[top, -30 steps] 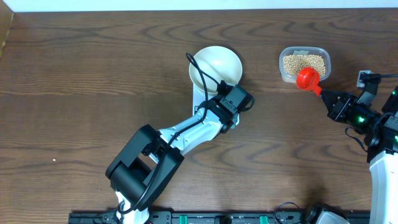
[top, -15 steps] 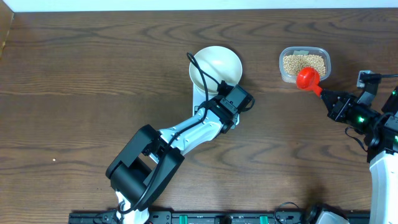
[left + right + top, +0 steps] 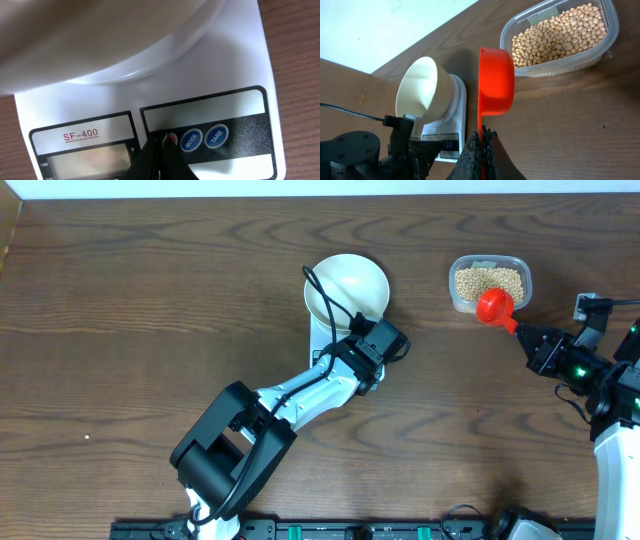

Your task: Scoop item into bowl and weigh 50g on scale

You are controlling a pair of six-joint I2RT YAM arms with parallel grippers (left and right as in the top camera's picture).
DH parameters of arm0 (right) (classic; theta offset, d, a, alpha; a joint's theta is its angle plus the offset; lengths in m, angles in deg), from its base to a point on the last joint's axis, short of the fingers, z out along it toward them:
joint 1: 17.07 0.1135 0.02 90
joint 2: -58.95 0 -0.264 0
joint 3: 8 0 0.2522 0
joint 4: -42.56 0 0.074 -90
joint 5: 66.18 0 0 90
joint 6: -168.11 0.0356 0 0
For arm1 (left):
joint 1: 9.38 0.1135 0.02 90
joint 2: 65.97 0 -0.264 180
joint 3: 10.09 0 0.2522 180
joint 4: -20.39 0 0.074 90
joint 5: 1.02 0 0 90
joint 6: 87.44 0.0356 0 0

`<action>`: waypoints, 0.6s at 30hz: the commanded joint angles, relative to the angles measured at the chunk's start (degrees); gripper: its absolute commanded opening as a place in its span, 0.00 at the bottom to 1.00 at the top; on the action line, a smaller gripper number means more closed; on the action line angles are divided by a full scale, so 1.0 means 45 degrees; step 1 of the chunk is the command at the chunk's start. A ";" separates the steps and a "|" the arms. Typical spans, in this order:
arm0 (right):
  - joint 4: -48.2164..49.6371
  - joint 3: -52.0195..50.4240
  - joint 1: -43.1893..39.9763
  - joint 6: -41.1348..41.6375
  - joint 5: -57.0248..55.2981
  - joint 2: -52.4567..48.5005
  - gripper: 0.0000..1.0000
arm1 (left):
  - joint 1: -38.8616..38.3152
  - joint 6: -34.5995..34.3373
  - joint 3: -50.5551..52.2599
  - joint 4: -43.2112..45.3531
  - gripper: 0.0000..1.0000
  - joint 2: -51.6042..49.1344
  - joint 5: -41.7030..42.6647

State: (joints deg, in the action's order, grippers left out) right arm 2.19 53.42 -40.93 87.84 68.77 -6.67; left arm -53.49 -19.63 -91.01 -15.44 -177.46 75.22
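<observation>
Left gripper (image 3: 160,152): fingers pressed together, tips at the red round button (image 3: 172,138) of the white rectangular digital scale (image 3: 240,65). White round bowl (image 3: 347,285) sits on the scale. Right gripper (image 3: 481,145) clamps the handle of the red plastic scoop (image 3: 496,82), just beside the clear plastic tub (image 3: 611,35) of beige beans (image 3: 560,35).

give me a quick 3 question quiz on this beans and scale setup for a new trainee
1. True or false: the bowl on the scale already holds beans.
2. What is the right gripper holding? A the red scoop; B the bowl; C nothing.
3. Fill in: the left gripper has its closed tip at the scale's ___ button, just left of the MODE button.

Key: 1 false, the bowl is empty. 2 A, held by its handle. 3 red, the red button.
</observation>
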 commanded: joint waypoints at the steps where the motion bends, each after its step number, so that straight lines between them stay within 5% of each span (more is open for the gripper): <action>1: -0.0019 0.0073 -0.0058 -0.0277 0.0000 -0.0039 0.01 | 0.0223 0.0219 0.1491 -0.0442 0.08 -0.1812 0.0466; 18: -0.0015 0.0073 -0.0058 -0.0282 -0.0005 -0.0039 0.01 | 0.0228 0.0845 0.1491 0.0763 0.07 -0.1812 0.0767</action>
State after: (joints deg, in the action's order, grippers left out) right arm 2.19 53.42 -40.93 87.84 68.77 -6.67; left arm -53.73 -17.05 -89.54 -10.50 -177.28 74.47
